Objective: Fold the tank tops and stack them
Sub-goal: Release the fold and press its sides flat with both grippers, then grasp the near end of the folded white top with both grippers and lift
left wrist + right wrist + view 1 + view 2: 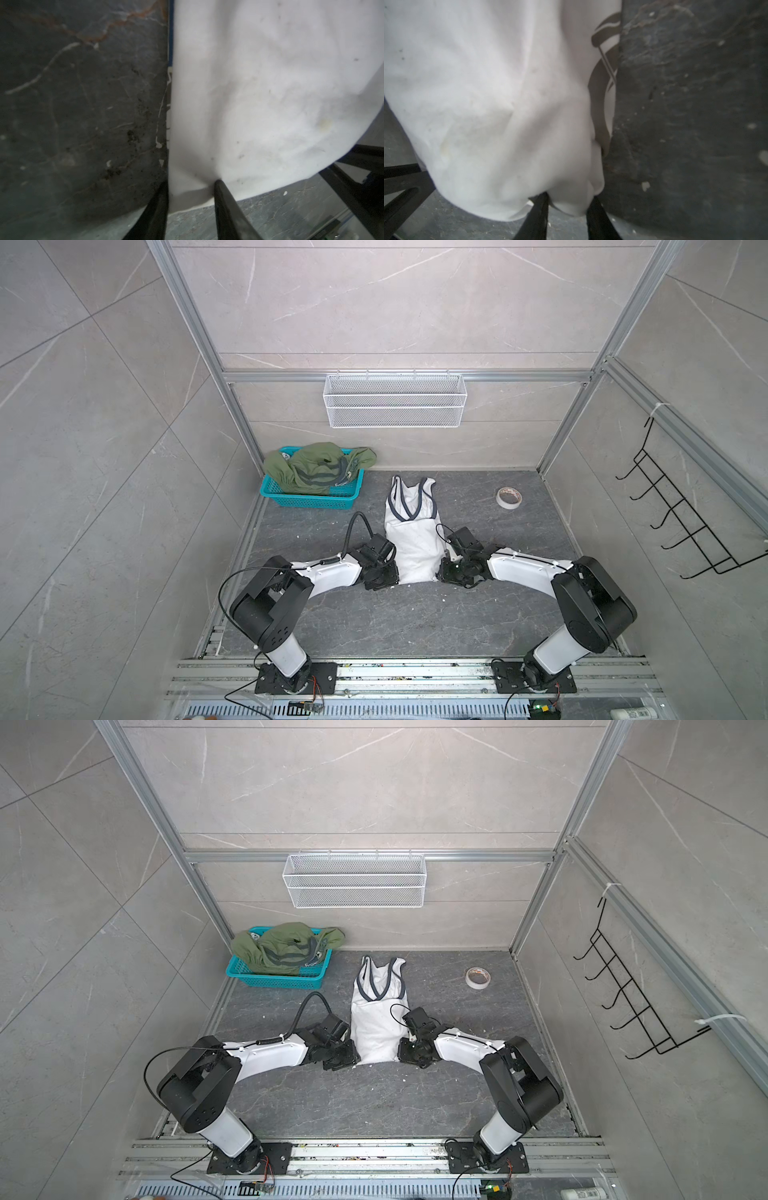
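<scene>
White tank top in near-closed fingers

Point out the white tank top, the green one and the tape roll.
white tank top (pixel 411 547): top view, body.
green tank top (pixel 311 468): top view, bunched middle.
tape roll (pixel 509 506): top view, side wall.

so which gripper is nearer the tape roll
right. the right gripper sits at the hem corner of the white tank top nearest the tape roll; the left gripper is at the opposite corner

Soft even light overhead; wrist views blurred.
</scene>
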{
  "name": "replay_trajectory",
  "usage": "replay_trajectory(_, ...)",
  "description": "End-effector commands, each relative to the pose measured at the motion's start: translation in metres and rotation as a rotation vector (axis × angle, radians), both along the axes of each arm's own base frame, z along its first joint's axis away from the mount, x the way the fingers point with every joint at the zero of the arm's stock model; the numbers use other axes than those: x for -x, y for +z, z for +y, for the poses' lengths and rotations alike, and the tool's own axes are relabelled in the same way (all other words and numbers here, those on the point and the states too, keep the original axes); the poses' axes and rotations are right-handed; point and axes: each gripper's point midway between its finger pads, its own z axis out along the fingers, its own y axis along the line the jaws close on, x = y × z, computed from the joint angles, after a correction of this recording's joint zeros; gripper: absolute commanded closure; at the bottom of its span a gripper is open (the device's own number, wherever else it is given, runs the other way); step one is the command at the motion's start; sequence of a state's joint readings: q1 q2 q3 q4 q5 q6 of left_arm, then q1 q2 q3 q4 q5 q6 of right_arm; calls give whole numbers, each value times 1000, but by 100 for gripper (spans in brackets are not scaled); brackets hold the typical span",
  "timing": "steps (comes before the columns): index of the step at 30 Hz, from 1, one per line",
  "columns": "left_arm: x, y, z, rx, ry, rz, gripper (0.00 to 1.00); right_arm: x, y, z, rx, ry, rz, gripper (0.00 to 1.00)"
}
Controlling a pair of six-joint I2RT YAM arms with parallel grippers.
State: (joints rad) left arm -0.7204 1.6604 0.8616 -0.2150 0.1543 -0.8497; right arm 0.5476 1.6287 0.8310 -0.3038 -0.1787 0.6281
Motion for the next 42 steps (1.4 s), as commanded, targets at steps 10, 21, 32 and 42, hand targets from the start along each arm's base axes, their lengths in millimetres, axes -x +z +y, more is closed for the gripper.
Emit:
replay_trajectory(10, -17, -2, 16, -143, 24, -54, 100, 9, 2, -25, 146, -21, -6, 95)
replay_trajectory(21, -3, 22, 25, -109, 32, -101, 100, 37, 6, -30, 87, -44, 18, 98)
replay_trajectory(32, 19, 107, 16, -20, 38, -257, 100, 64, 65, -12, -33, -40, -8, 96)
replay_trajectory(42, 11, 197, 5, 143, 61, -412, 100, 63, 140, -12, -68, -48, -68, 95)
